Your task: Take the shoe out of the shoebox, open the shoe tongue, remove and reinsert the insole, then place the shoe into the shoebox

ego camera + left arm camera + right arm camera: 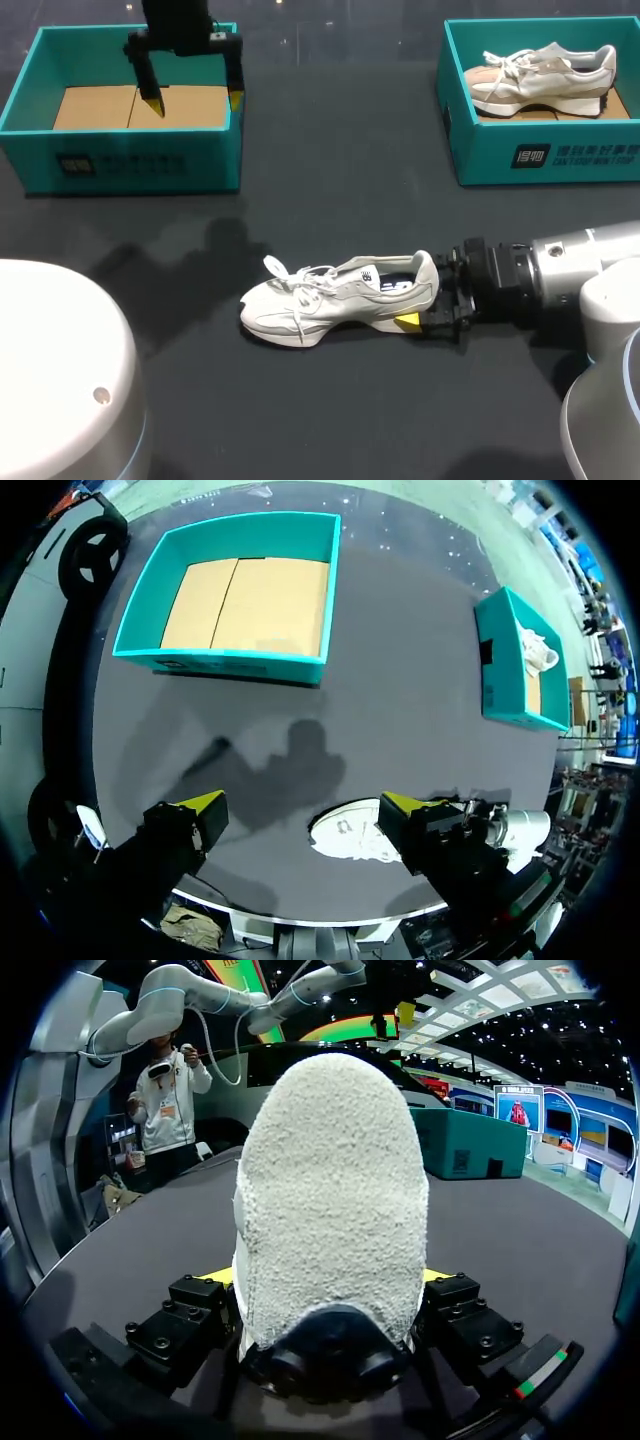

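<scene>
Shoe (330,300) lies on its sole on counter (330,180), heel clamped in right claw (418,302); left claw (193,98) spread apart high over counter in front of left shoebox (120,160).

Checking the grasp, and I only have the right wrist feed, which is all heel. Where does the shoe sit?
Observer: The shoe lies on its sole mid-table, outside both boxes, with the right gripper clamped on its heel.
Operator: Left arm?
Observer: The left gripper hangs high over the table, open and holding nothing.
Operator: Boxes?
Observer: The left shoebox is empty. The right shoebox holds a second shoe.
</scene>
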